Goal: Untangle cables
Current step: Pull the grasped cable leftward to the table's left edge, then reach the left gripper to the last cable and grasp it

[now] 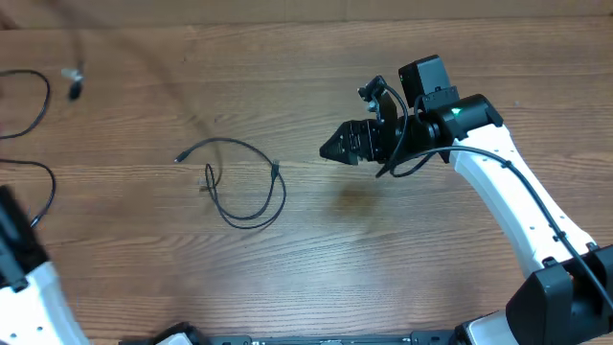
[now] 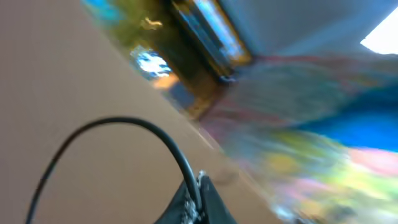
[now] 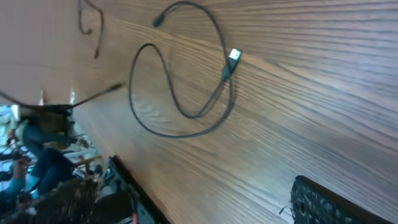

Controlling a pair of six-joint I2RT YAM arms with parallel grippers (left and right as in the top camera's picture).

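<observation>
On the table [image 1: 383, 268], the looped cable [image 1: 275, 172] is lying near the middle. The right hand [image 1: 330, 150] is hanging just right of it, and a second cable [image 1: 46, 96] is trailing well to its left.

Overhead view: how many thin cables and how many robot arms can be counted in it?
Thin cables: 3 at least, one looped mid-table, one cut off at the left edge, one hanging at the top left
Robot arms: 2, left and right
Total: 5 at least
</observation>
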